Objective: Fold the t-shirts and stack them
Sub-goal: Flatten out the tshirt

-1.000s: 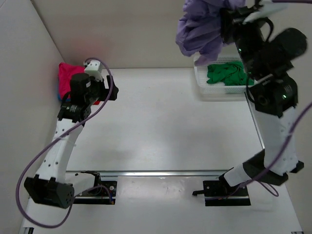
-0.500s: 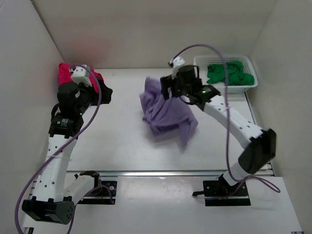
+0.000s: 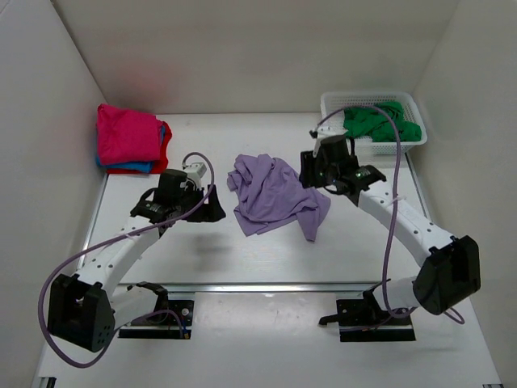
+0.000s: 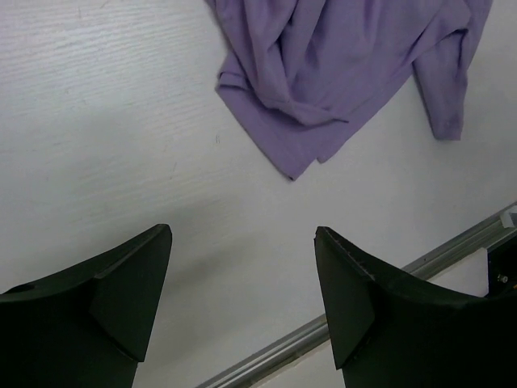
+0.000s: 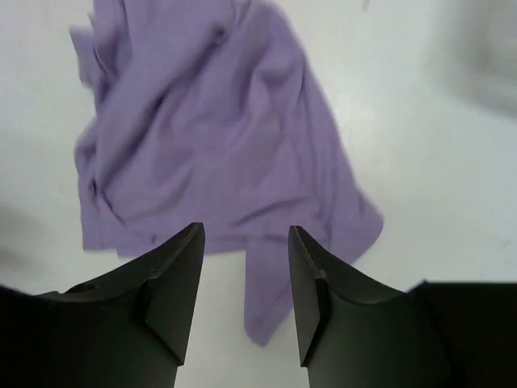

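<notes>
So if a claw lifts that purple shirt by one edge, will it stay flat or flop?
Probably flop: the purple shirt lies rumpled in soft folds, one sleeve trailing, so it should hang limp. It looks thin, so likely light. Pushed across the table, it would probably bunch up rather than slide whole.

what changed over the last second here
The right hand brought the lilac shirt down from high near the camera and let it go. The shirt now lies crumpled mid-table, with the hand open over it. The left hand, open, swung from beside the magenta shirt toward the lilac shirt's left edge. That magenta shirt and the green shirt in the basket stayed put.
</notes>
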### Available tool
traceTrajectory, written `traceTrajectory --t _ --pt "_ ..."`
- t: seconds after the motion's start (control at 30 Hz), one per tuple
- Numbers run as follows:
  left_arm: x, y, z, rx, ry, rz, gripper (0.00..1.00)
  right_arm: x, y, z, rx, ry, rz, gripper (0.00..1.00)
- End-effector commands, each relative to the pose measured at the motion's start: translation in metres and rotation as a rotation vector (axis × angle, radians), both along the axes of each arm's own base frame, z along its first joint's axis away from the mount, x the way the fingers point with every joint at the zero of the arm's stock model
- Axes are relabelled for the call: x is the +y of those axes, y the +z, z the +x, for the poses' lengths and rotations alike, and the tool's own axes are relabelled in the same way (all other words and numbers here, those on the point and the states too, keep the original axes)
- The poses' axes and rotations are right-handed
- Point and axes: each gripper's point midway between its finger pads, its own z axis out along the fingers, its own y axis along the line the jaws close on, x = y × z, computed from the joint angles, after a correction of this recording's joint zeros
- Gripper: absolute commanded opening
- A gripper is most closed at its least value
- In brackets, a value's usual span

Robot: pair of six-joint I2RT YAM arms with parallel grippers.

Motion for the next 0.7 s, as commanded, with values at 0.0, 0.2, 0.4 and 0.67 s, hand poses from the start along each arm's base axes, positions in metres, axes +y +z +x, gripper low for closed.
traceTrajectory --t 0.0,0.2,0.4,0.67 --pt "-0.018 0.029 0.015 -0.086 -0.022 -0.091 0.82 -0.012 -0.057 -0.033 0.148 -0.029 -0.01 0.45" --pt "-0.016 0.021 0.017 -0.078 -0.005 -0.106 0.81 -0.031 -0.123 -0.076 0.307 -0.106 -0.021 0.59" --pt "-0.036 -0.01 0.013 -0.01 0.026 -0.074 0.82 -0.023 -0.149 -0.103 0.365 -0.116 0.012 0.56" --pt "-0.055 -0.033 0.004 0.047 0.007 -0.093 0.8 -0.008 -0.153 -0.106 0.372 -0.116 -0.017 0.45"
